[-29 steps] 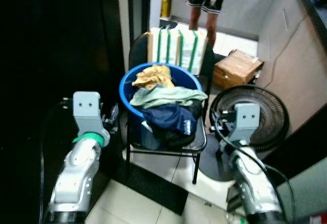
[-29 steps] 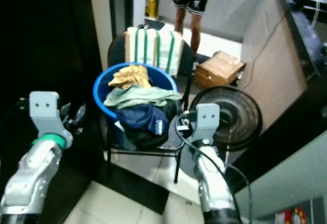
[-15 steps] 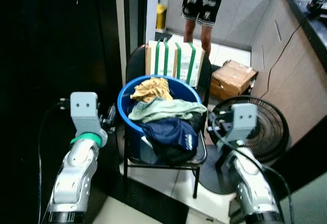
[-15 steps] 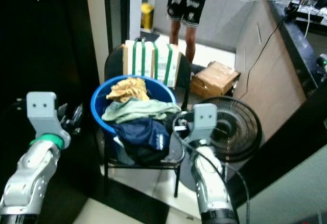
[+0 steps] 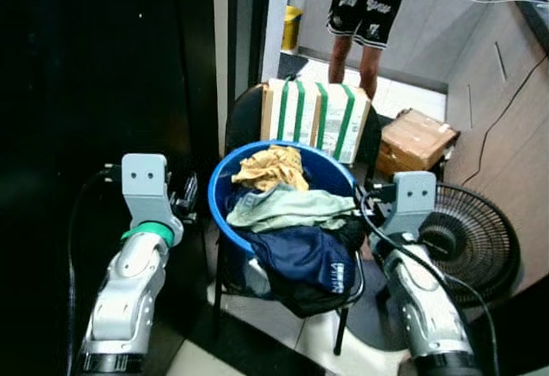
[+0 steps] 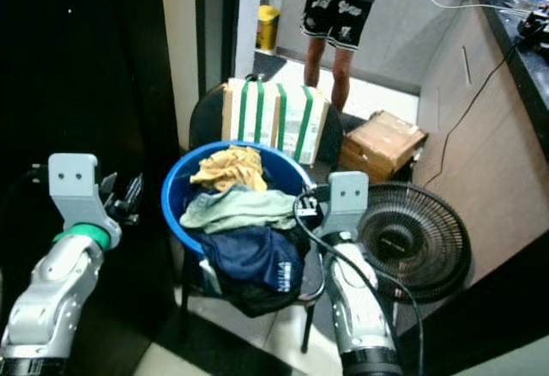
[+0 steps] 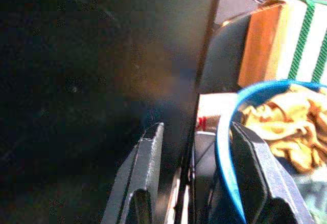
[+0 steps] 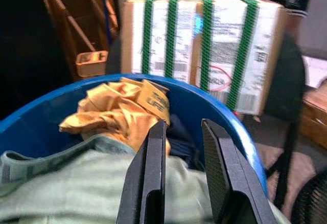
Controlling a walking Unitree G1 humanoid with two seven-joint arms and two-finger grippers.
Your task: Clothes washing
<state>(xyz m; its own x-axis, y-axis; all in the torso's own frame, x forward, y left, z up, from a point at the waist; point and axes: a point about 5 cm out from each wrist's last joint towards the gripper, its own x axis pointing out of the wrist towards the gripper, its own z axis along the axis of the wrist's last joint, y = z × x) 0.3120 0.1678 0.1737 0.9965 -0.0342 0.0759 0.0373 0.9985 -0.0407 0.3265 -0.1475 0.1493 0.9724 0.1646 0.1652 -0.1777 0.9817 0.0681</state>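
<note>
A dark wall (image 5: 94,58) takes up the robot's left side, smooth and featureless, with a pale door frame (image 5: 221,41) at its edge and a tiled floor (image 5: 403,97) running beyond it to where a person (image 5: 371,11) in dark patterned shorts stands. In the middle stands a black chair (image 5: 249,118) with a rounded back and thin metal legs, leaving a narrow gap to the wall on one side and to a round wire-grilled fan (image 5: 472,239) on the other. On the seat sits a round blue plastic basin (image 5: 225,209), heaped with crumpled clothes: a mustard-yellow cloth (image 5: 273,168) at the back, a soft pale-green garment (image 5: 292,209) across the middle, and a navy garment (image 5: 309,260) spilling over the front rim. Behind the basin, leaning on the chair back, is a cardboard box (image 5: 316,118) bound with green straps; a second brown box (image 5: 416,138) lies on the floor further back. The left gripper (image 7: 199,178) is beside the basin's left rim, its jaws spread wide, holding nothing. The right gripper (image 8: 183,170) is at the basin's right rim, jaws a little apart above the green garment, also empty. The right wrist view shows a printed label on the strapped box, and a wooden frame (image 8: 76,24) beyond the basin.
</note>
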